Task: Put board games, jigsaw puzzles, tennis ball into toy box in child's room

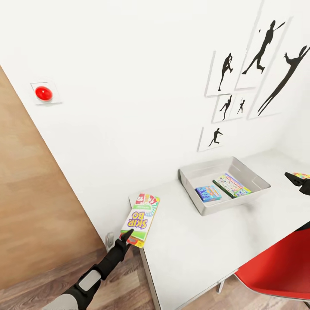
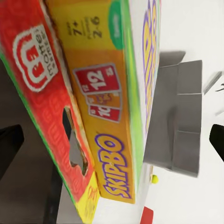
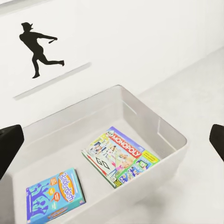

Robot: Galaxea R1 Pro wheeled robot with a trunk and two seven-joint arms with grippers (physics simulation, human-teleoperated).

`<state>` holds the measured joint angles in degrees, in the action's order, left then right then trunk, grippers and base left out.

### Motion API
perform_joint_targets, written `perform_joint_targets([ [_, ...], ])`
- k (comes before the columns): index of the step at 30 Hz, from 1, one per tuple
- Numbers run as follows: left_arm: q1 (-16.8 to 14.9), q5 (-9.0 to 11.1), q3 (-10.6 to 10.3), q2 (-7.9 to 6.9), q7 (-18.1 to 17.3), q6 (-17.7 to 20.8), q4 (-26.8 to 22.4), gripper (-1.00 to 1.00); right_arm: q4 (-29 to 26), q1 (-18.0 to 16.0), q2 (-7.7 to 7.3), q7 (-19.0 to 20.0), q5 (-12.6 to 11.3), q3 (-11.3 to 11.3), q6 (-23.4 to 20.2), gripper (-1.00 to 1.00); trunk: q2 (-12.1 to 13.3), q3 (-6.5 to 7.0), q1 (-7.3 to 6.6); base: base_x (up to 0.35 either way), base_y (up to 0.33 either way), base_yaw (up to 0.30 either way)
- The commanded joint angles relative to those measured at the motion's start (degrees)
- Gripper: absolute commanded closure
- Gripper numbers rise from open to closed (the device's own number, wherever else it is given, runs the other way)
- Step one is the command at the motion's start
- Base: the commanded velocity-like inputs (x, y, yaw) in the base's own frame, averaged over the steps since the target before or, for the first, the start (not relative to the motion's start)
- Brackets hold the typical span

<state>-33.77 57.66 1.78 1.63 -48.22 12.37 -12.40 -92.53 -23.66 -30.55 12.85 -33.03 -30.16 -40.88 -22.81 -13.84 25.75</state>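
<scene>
While the black left gripper (image 1: 127,236) is open around the red end of the flat green-white Skip-Bo card box (image 1: 141,218) overhanging the pale tabletop's (image 1: 202,245) left corner, this light, stiff, likely slippery cardboard is probably needing a firm edge grip toward the shallow grey toy box (image 1: 252,173).

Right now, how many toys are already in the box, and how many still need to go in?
Two are in: the small blue game box and the long pale Monopoly box lie inside the shallow light grey bin. In hand: nothing yet; the left tool is open around the green-white Skip-Bo box at the pale desk's corner. Left: that box, a multicoloured puzzle square near the right tool, and a small yellow-green ball.
</scene>
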Motion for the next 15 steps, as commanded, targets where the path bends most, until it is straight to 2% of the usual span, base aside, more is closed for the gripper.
perform_joint_targets([
  [1,-0.1,0.2,0.2,-0.02,-0.2,0.6,0.0,-1.00,0.0,-0.1,-0.01,0.3,0.1,-0.1,-0.3,-1.00,-0.1,-0.11,0.03,0.000,0.000,0.000],
  [8,-0.4,0.1,0.2,-0.36,-0.1,0.7,0.0,-1.00,0.0,-0.1,-0.09,0.4,0.1,-0.1,-0.3,-1.00,-0.1,-0.11,0.03,0.000,0.000,0.000],
  [15,-0.4,0.6,0.2,-0.69,-0.1,0.8,0.0,-1.00,0.0,-0.1,-0.18,5.8,0.1,-0.4,-0.3,-1.00,-0.1,-0.11,0.03,0.000,0.000,0.000],
])
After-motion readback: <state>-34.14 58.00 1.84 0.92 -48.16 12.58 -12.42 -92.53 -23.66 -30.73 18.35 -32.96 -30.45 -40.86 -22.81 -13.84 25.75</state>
